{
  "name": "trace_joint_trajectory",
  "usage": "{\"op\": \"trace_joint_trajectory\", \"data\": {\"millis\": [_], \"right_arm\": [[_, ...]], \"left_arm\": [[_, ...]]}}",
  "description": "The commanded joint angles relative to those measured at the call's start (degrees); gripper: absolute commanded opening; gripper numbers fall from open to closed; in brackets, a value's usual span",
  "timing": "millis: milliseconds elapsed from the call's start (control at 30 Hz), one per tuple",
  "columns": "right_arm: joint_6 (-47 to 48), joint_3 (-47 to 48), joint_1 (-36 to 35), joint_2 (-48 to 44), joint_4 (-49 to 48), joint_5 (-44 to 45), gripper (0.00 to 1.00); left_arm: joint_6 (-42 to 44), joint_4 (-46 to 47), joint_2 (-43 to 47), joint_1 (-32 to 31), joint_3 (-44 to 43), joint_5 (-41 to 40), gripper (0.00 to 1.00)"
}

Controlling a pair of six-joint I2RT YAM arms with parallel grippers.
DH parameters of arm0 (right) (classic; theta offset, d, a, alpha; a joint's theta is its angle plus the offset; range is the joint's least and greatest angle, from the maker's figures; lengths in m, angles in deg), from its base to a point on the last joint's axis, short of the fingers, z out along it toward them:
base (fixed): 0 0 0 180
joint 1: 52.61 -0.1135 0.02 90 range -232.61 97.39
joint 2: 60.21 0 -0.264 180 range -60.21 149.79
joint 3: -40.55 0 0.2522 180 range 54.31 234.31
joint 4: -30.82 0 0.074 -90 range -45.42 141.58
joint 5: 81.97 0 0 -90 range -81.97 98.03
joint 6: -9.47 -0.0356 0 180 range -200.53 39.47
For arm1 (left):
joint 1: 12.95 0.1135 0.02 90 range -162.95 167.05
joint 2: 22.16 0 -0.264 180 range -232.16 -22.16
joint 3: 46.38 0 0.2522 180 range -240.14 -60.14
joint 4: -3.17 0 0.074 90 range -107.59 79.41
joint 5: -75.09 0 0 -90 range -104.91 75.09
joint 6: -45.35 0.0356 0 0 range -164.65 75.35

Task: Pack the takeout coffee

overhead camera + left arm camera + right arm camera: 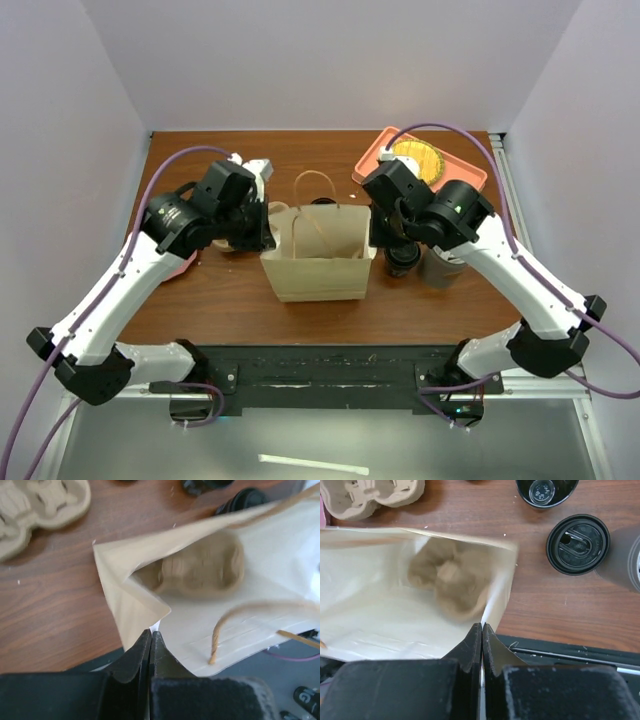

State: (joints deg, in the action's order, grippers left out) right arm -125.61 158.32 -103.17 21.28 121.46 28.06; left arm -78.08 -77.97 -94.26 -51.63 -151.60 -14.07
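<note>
A: Over the table (230,300), from the top view, what stands where?

B: The bag (318,265) stands upright mid-table with its mouth open. The left fingers (268,238) are at its left rim and the right fingers (374,238) at its right rim. The coffee (403,260) sits just right of the bag, outside it. The grey cup (441,268) is beside it, and both are partly under the right arm. A tray (470,172) lies at the far right corner.

A: Room to move?

B: Open wood runs from the bag's front to the near edge. The right side is crowded.

A: Left wrist?

B: The left fingers (151,641) are pressed together, pinching the bag (130,595) rim at a folded corner. A carrier (205,570) lies inside the bag. A second carrier (40,505) is on the table beyond the bag's edge, apart from it. A handle (235,615) droops across the mouth.

A: Right wrist?

B: The right fingers (481,632) are pressed together on the bag (380,615) rim at the other end, with a sliver of paper between them. The paper there is blurred. The coffee (578,544), lid on, stands on the table near the bag's edge, with a strip of wood between. An open cup (546,490) is just beyond it. The grey cup (626,560) is just beside its right.
</note>
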Motion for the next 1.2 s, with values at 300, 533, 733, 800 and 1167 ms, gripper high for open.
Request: {"op": "trace_joint_trajectory", "data": {"millis": [300, 533, 733, 800, 1167], "right_arm": [[0.0, 1.9, 0.1, -0.4, 1.4, -3.1, 0.00], [3.4, -4.1, 0.1, -2.6, -4.9, -1.1, 0.00], [2.6, 0.4, 0.1, -2.6, -1.8, -0.2, 0.00], [2.3, -7.1, 0.3, -6.5, -6.5, -2.0, 0.00], [5.6, -3.6, 0.5, -2.4, -6.8, -2.3, 0.00]], "left_arm": [[-4.8, 0.6, 2.9, -0.2, 2.0, -1.1, 0.00], [-4.1, -0.9, -0.9, -0.3, -6.1, 0.8, 0.00], [-4.4, -1.4, -1.2, -0.7, -6.3, 1.3, 0.00], [-5.3, 2.7, 2.3, -0.3, 2.0, 3.8, 0.00], [-3.6, 0.7, -2.2, -0.3, -4.0, 2.9, 0.00]]}}
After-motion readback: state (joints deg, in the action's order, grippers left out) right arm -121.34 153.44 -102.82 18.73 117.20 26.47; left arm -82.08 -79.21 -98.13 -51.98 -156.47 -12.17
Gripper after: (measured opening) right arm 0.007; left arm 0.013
